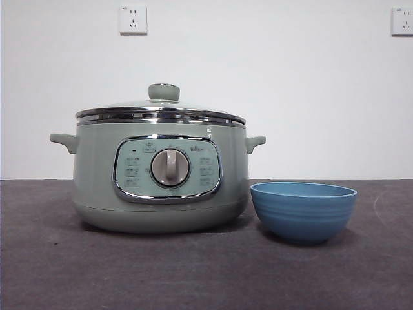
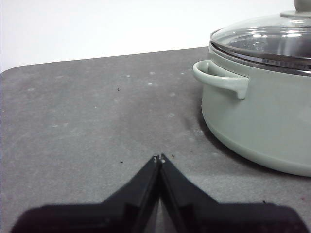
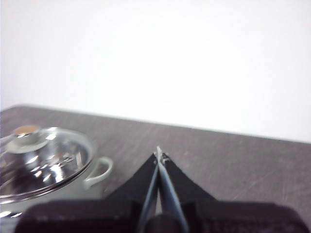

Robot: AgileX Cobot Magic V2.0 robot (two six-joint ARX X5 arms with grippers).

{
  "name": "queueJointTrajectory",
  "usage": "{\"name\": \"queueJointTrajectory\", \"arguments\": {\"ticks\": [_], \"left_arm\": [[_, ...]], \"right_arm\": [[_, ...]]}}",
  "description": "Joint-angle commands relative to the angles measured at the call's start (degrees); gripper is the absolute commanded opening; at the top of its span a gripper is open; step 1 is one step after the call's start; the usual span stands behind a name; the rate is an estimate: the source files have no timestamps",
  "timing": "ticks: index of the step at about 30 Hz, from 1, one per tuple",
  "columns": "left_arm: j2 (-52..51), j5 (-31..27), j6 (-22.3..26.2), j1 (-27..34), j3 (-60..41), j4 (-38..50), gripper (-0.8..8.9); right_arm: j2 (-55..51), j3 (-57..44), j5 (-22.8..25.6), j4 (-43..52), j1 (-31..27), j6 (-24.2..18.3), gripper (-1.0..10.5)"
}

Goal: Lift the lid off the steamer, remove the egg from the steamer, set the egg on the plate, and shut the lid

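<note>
One sage-green round steamer (image 1: 161, 187), domed glass lid (image 1: 160, 106) seated; one ridged blue bowl-shaped plate (image 1: 303, 211) beside; left gripper (image 2: 159, 158), right gripper (image 3: 159, 156) both clenched, empty.

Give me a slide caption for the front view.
Lidded sage-green steamer with glass lid in place, blue bowl-shaped plate close beside it on the dark table.

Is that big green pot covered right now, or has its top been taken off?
Covered. The lid sits level on the steamer, its chrome rim flush all around; neither gripper touches it.
</note>
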Motion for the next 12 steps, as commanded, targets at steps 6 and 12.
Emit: {"name": "queueJointTrajectory", "arguments": {"ticks": [6, 12], "left_arm": [[-0.2, 0.0, -0.3, 0.2, -0.8, 0.2, -0.03], [-0.2, 0.0, -0.3, 0.2, -0.8, 0.2, -0.03]], "right_arm": [[-9.6, -22.4, 0.4, 18.3, -1.1, 1.7, 0.0], [-13.5, -29.8, 0.4, 19.0, -1.1, 4.6, 0.0]]}}
